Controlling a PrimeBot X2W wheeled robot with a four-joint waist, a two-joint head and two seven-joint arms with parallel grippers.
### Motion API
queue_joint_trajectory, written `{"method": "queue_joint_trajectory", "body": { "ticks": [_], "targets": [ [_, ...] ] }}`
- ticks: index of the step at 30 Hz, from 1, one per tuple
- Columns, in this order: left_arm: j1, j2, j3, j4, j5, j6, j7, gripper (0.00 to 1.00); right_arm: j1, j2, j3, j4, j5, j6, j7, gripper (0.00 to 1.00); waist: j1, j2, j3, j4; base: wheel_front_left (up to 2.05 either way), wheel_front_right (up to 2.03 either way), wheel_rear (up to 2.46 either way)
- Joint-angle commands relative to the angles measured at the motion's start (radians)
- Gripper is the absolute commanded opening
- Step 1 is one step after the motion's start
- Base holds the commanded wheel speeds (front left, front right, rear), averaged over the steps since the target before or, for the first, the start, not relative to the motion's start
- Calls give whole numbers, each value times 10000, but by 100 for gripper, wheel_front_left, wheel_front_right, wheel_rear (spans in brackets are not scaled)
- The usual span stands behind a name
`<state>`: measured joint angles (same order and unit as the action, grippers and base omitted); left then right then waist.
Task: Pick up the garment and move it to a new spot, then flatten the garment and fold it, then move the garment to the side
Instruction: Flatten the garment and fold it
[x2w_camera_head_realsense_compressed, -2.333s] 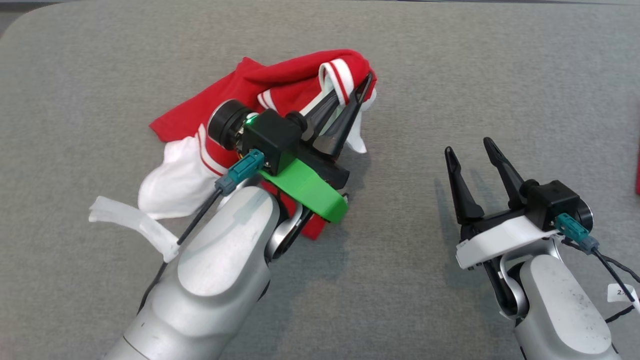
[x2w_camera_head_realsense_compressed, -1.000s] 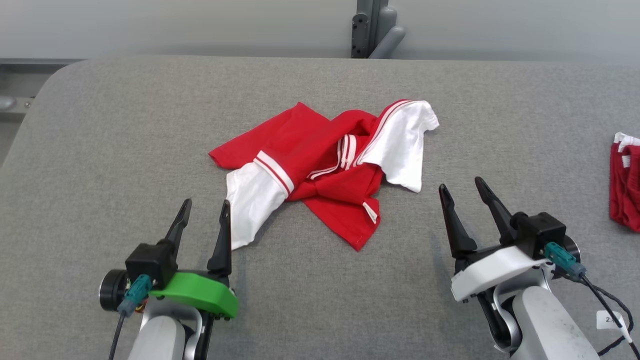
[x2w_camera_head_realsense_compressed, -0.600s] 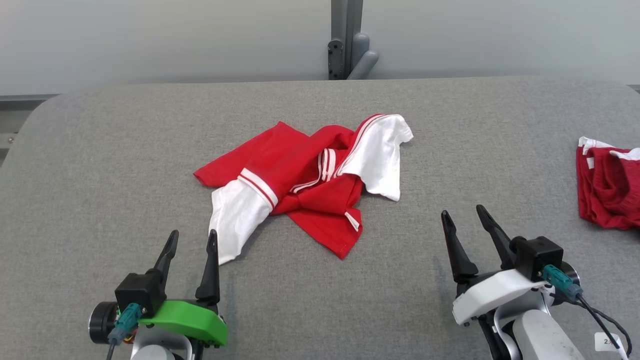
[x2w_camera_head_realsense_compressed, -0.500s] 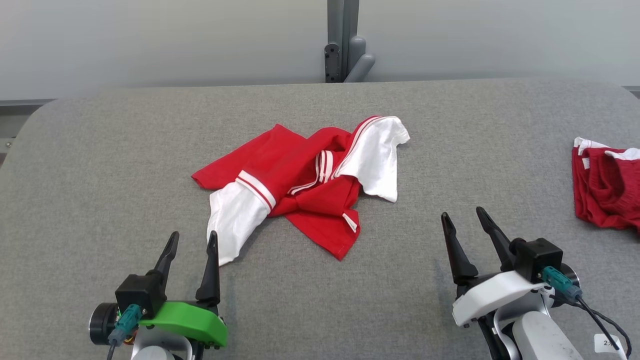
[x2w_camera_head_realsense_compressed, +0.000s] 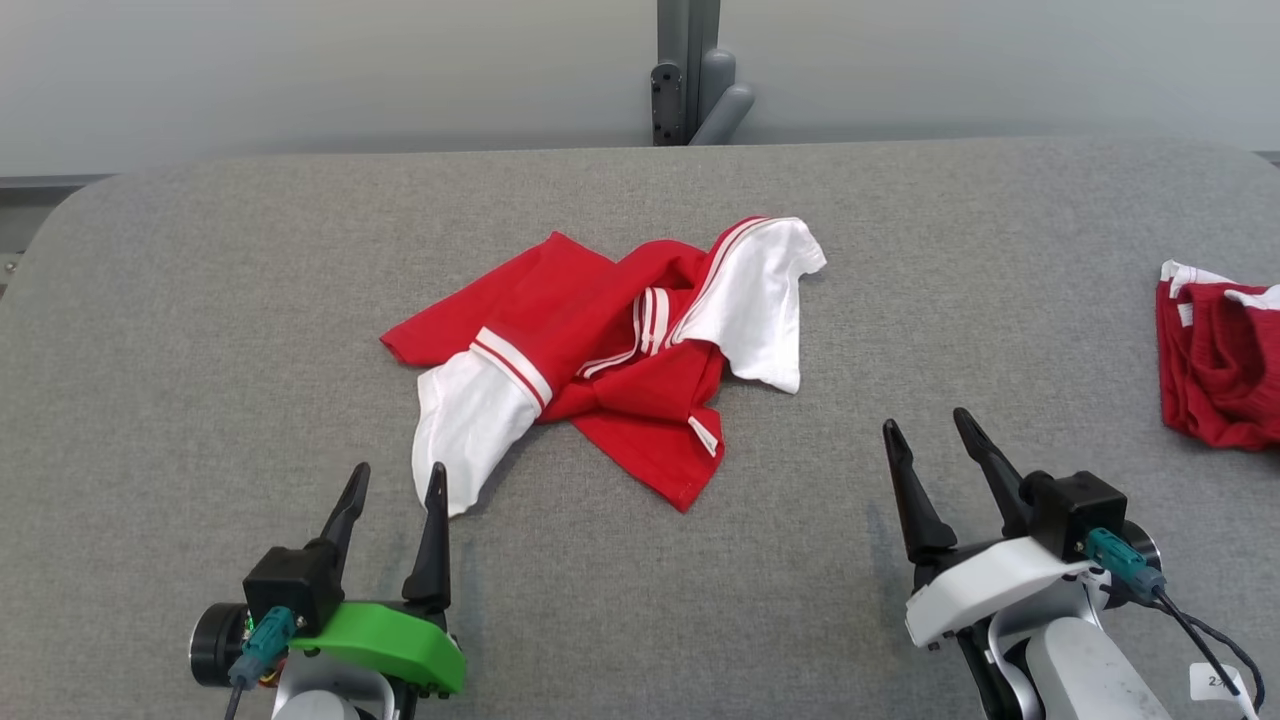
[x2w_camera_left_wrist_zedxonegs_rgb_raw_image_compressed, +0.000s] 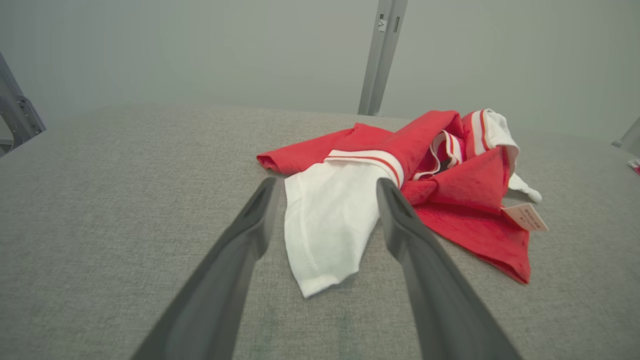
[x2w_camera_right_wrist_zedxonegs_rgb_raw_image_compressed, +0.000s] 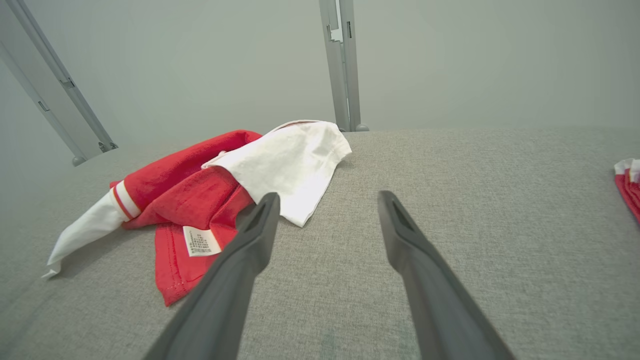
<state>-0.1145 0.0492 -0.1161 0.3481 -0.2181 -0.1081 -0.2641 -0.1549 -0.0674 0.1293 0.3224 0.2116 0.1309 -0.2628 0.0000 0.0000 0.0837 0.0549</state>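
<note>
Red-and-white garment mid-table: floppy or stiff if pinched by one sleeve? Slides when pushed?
Likely floppy: the garment lies crumpled in soft overlapping folds, so a pinch on the white sleeve would probably leave the rest hanging. Probably light: the cloth looks thin. Pushed, it would likely bunch rather than slide on the fabric-covered table.

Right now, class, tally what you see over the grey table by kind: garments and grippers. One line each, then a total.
Garments: 2, the red-and-white garment in the middle and a second garment at the right edge
Grippers: 2, left gripper and right gripper, both open
Total: 4
</note>
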Motion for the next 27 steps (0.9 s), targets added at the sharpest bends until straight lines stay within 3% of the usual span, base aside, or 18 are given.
{"method": "queue_joint_trajectory", "body": {
  "ticks": [1, 13, 27],
  "targets": [
    [-155, 31, -52, -2, -97, 24, 1, 100, -142, -43, 16, -8, -49, -4, -26, 100, 0, 0, 197, 62, 0, 0, 0],
    [-727, 31, -710, -103, -411, 173, 2, 100, -1318, -340, 786, 743, -235, -4, -26, 100, 0, 0, 1211, 603, 0, 0, 0],
    [-1283, 31, -1378, -187, -761, 315, 2, 100, -3321, -838, 1502, 3156, -800, -5, -28, 100, 0, 0, 2254, 1382, 0, 0, 0]
  ]
}}
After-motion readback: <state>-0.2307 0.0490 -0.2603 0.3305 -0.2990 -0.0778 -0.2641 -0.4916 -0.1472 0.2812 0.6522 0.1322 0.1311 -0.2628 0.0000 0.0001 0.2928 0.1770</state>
